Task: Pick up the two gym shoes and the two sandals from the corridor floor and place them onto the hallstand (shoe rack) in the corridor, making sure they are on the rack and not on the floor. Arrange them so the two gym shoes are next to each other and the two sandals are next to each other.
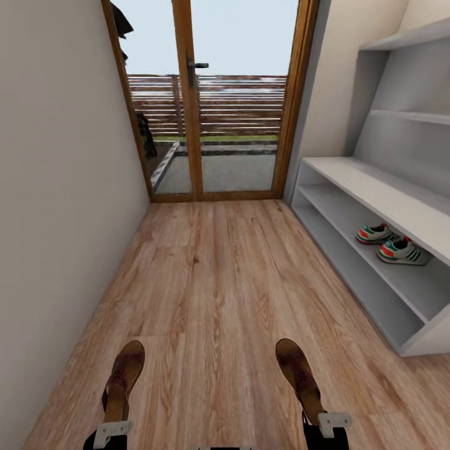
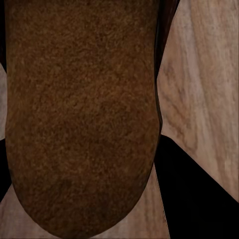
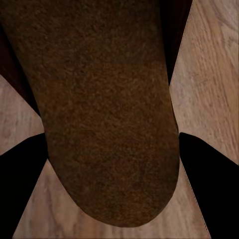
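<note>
Sneakers (image 1: 392,244) already side by side on rack (image 1: 350,187) shelf. We carry one sandal per gripper, left (image 1: 112,431) and right (image 1: 330,424) apparently clamped at heels. Turn to rack, set sandals (image 1: 123,378) down adjacent, level

Both gym shoes (image 1: 394,242) sit side by side on the hallstand's (image 1: 375,187) lower shelf, off to the right. Near the camera, one sandal (image 1: 123,381) is left, the other sandal (image 1: 301,378) right, over the corridor floor (image 1: 219,281).
</note>
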Robot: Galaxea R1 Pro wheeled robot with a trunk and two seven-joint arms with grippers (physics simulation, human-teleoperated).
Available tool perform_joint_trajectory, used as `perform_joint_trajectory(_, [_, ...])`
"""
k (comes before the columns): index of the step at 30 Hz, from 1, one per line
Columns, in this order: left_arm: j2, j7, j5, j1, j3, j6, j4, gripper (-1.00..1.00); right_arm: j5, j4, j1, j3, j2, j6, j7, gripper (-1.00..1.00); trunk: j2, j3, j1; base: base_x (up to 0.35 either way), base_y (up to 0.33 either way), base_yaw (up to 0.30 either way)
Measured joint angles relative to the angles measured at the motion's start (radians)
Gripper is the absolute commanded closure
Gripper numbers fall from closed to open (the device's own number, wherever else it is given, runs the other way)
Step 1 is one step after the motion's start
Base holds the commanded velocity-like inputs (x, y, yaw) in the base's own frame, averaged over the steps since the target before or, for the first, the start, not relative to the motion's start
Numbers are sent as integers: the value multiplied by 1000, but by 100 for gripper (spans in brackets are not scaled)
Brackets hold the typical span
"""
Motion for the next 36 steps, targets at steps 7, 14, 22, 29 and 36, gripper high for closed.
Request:
perform_joint_trajectory(7, [0, 0, 1, 0, 0, 0, 0, 100, 0, 0, 0, 0, 0, 0, 0, 100, 0, 0, 0, 338, 0, 0])
perform_joint_trajectory(14, [0, 0, 1, 0, 0, 0, 0, 100, 0, -1, 0, -1, 0, 0, -1, 100, 0, 0, 0, 338, 0, 0])
perform_joint_trajectory(22, [0, 0, 1, 0, 1, 0, 0, 100, -1, -1, 0, 0, 1, 0, -1, 100, 0, 0, 0, 339, 0, 19])
perform_joint_trajectory(29, [0, 0, 1, 0, 1, 0, 0, 100, -1, -1, 0, 0, 2, -1, -2, 100, 0, 0, 0, 339, 0, 150])
perform_joint_trajectory(36, [0, 0, 1, 0, 1, 0, 0, 100, -1, -1, 1, 0, 2, -1, -2, 100, 0, 0, 0, 339, 0, 15])
